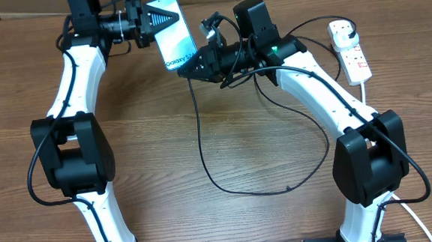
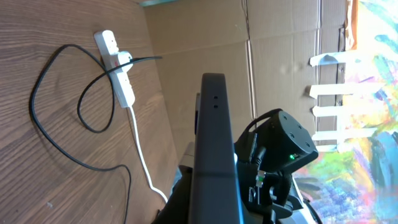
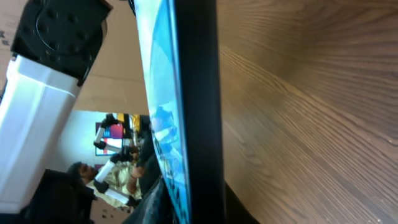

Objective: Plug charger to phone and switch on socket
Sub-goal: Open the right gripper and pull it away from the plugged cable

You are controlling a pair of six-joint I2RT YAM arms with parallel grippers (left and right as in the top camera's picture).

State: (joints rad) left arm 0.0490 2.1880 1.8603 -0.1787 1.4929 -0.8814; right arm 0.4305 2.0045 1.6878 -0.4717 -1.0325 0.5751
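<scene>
phone (image 1: 179, 37) raised at far centre-left, screen up, grasped by the clenched left end effector (image 1: 150, 24). right end effector (image 1: 192, 68) at its near short edge, can't tell if clenched or released. charger (image 1: 199, 137) loops over worktop (image 1: 207, 226) toward socket (image 1: 350, 49), far right.

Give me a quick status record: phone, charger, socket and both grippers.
phone: held tilted at the far side of the table, screen facing the overhead camera
left gripper: shut on the phone
right gripper: at the phone's lower short edge; open or shut cannot be told
charger: cable runs from under the right gripper, loops across the table, and ends at the socket
connector: hidden, so seating cannot be told
plug: in the socket's far outlet
socket: on the table, right side; switch state too small to tell
</scene>
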